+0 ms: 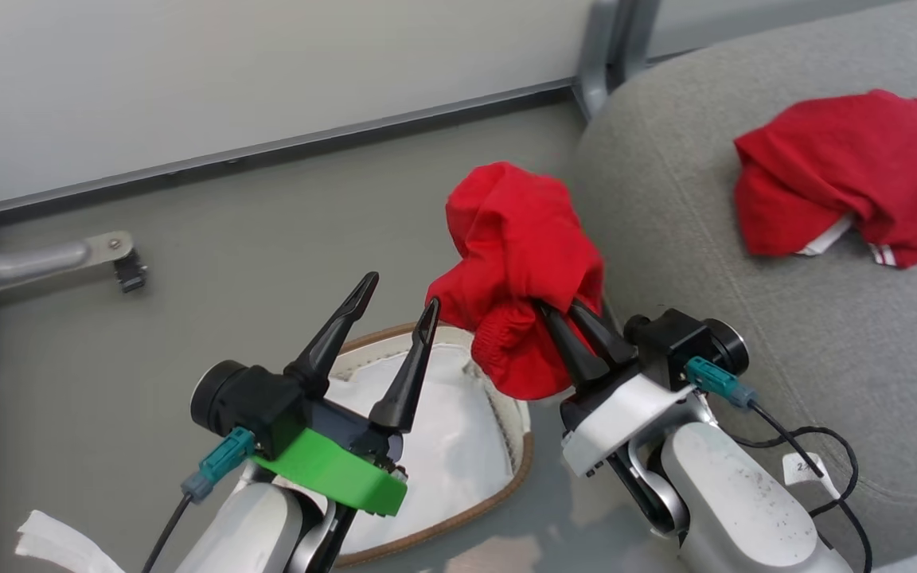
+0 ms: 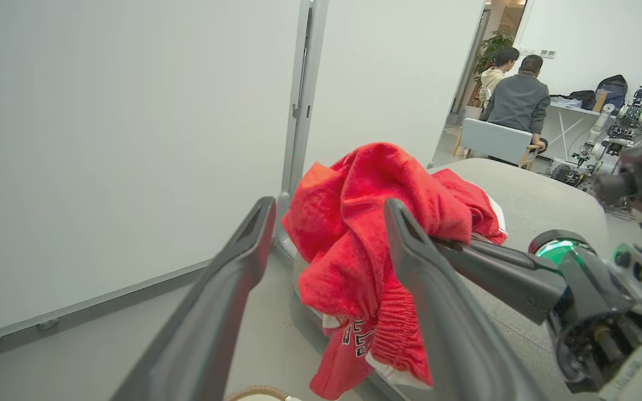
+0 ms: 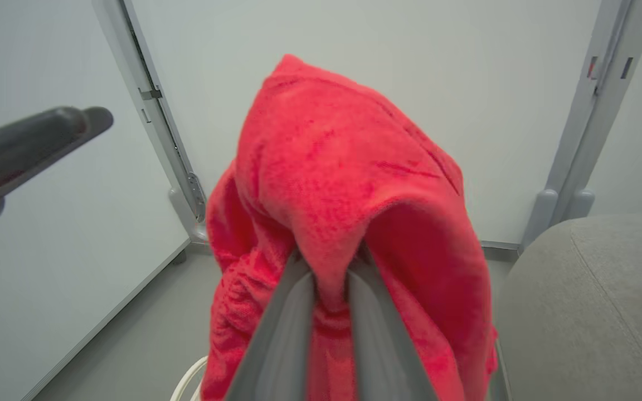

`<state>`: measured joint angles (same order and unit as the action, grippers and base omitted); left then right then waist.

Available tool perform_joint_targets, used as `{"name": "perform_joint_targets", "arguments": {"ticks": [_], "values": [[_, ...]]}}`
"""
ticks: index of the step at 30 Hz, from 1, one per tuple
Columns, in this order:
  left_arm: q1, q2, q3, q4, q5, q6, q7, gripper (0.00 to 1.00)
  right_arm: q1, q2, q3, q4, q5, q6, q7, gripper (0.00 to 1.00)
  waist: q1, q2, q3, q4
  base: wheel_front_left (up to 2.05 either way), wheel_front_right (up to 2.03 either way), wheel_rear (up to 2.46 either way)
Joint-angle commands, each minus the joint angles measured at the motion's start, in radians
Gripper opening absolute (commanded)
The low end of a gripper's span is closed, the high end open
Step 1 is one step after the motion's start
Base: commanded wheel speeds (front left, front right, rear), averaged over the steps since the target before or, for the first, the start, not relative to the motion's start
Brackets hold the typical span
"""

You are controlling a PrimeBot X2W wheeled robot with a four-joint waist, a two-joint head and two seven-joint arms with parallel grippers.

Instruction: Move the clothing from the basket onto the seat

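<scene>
The left gripper (image 1: 400, 293) stands spread wide and empty, its fingers above the one basket (image 1: 458, 461), whose white liner lies bare. Just to its right, the right gripper (image 1: 566, 312) is pinched narrow on a bunched red garment (image 1: 514, 263), which hangs in the air between the basket and the edge of the grey seat (image 1: 705, 278). A second red garment (image 1: 840, 183), white-striped, lies crumpled on the seat. There are two garments in all.

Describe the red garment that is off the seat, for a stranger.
Find the grey seat; off its left edge, by the white basket, hangs a bunched red garment. The other garment lies on the seat; this one is pinched in the right hand.
</scene>
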<state>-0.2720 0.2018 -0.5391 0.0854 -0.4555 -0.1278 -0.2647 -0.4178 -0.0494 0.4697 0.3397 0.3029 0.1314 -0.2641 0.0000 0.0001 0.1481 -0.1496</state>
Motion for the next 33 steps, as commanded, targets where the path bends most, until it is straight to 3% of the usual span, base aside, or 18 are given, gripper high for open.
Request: {"name": "perform_joint_targets", "arguments": {"ticks": [1, 9, 15, 19, 24, 33], "values": [[0.015, 0.01, 0.005, -0.002, 0.011, -0.005, 0.001, 1.0, 0.018, -0.003, -0.005, -0.013, -0.004, -0.001, -0.001, 0.0, 0.0, -0.0001, 0.043, -0.154, 0.0, 0.0, 0.0], [0.023, 0.029, -0.004, 0.006, 0.022, -0.004, 0.001, 1.0, 0.066, -0.002, -0.046, -0.058, -0.019, -0.001, -0.001, 0.0, 0.0, -0.0001, 0.076, -0.304, 0.0, 0.0, 0.0], [0.031, 0.039, -0.018, 0.012, 0.023, -0.004, 0.001, 1.0, 0.04, -0.002, -0.12, -0.082, -0.053, -0.001, -0.001, 0.0, 0.0, -0.0001, 0.108, -0.354, 0.0, 0.0, 0.0], [0.02, 0.063, -0.033, 0.009, 0.026, -0.004, 0.001, 1.0, -0.041, -0.002, -0.199, -0.077, -0.134, -0.001, -0.001, 0.0, 0.0, -0.0001, 0.147, -0.354, 0.0, 0.0, 0.0], [-0.002, 0.115, -0.051, -0.003, 0.018, -0.004, 0.001, 1.0, -0.192, -0.006, -0.376, -0.034, -0.267, -0.001, -0.001, 0.0, 0.0, -0.0001, 0.211, -0.33, 0.0, 0.0, 0.0], [-0.039, 0.202, -0.064, -0.043, -0.008, -0.004, 0.001, 1.0, -0.442, -0.108, -0.585, 0.023, -0.441, -0.001, 0.093, 0.0, 0.0, -0.0001, 0.331, -0.249, 0.0, 0.0, 0.0]]}}
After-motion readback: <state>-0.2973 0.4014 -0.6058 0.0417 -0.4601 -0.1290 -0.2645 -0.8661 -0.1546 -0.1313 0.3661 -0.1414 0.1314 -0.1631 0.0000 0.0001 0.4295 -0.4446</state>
